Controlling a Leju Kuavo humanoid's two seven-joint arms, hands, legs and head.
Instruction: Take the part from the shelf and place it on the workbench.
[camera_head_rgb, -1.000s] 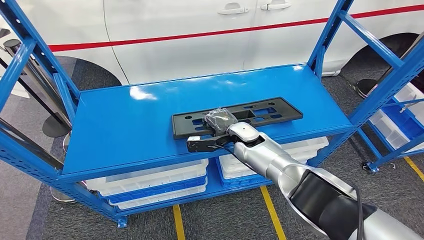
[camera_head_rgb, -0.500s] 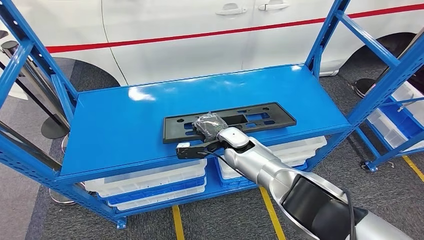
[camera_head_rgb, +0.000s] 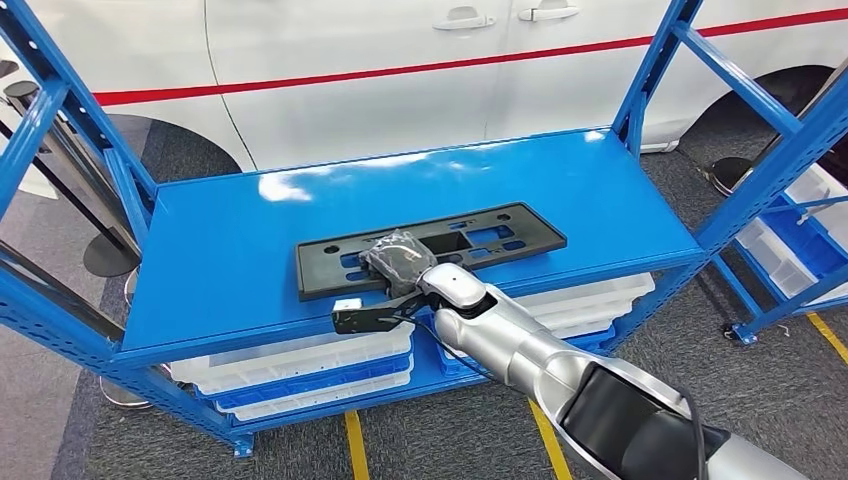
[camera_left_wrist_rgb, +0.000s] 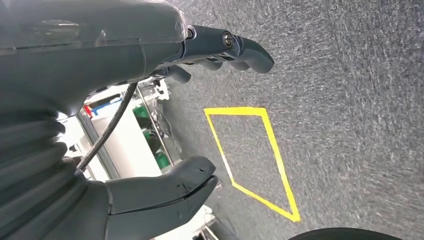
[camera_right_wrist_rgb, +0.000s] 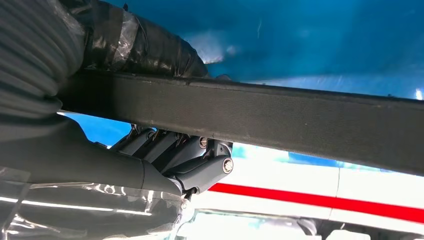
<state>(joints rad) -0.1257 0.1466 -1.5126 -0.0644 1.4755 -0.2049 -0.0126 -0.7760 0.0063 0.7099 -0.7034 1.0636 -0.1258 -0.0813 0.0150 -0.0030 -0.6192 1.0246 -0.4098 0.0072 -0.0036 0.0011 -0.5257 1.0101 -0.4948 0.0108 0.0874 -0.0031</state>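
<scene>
Pickup step: right robot hand (camera_head_rgb: 398, 262) grasps the black part (camera_head_rgb: 470, 237) at its near edge, part held just above the blue shelf (camera_head_rgb: 230, 250). Left robot hand (camera_left_wrist_rgb: 165, 120) hangs empty, fingers apart, over floor. Next: lift clear of shelf posts, turn w/ part to desk.

The right hand (camera_head_rgb: 398, 262) grips the long black part (camera_head_rgb: 431, 246) at its near edge, left of middle, over the blue shelf (camera_head_rgb: 230, 250); white bins (camera_head_rgb: 300, 365) sit on the level below; a white car (camera_head_rgb: 420, 60) stands behind.
</scene>
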